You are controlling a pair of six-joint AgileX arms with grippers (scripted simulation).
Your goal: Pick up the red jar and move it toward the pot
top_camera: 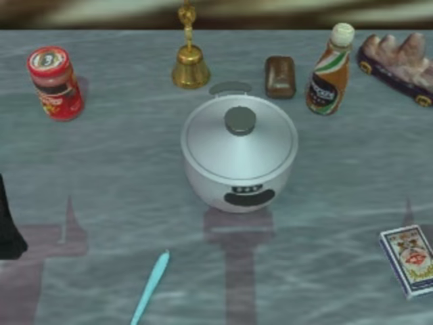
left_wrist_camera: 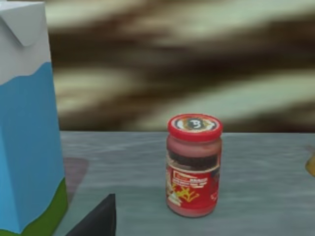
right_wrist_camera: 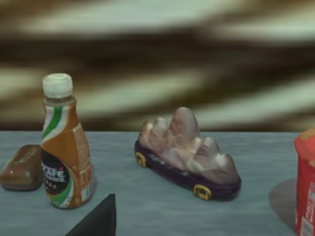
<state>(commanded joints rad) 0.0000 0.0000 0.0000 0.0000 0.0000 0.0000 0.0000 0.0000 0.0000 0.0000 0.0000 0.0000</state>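
Nearest the camera's edge of the table (top_camera: pixel 122 203) lay a light-blue pen (top_camera: pixel 150 288) and, at the right, a card box (top_camera: pixel 409 258); neither mattered to the job. At the far left edge a dark part of the left arm (top_camera: pixel 8 227) showed, and I could not tell whether its fingers were spread or pressed together; the left wrist view caught only a black wedge of the left gripper (left_wrist_camera: pixel 96 221). The right gripper (right_wrist_camera: pixel 96 219) likewise showed only a dark tip, its fingers' state unclear, and that arm seemed parked. In the middle stood the pot (top_camera: pixel 239 152), lid on. Farther back, at the far left, the red jar (top_camera: pixel 55 82) stood upright and untouched, well apart from the pot; in the left wrist view the red jar (left_wrist_camera: pixel 193 164) sat ahead with a blue-and-white carton (left_wrist_camera: pixel 27 123) to one side. The brass bell (top_camera: pixel 190 61) stood between jar and pot along the back row. To do this well, I judged the left arm should approach level, fingers wide, close on the body below the lid, lift, then travel rightward in front of the bell.
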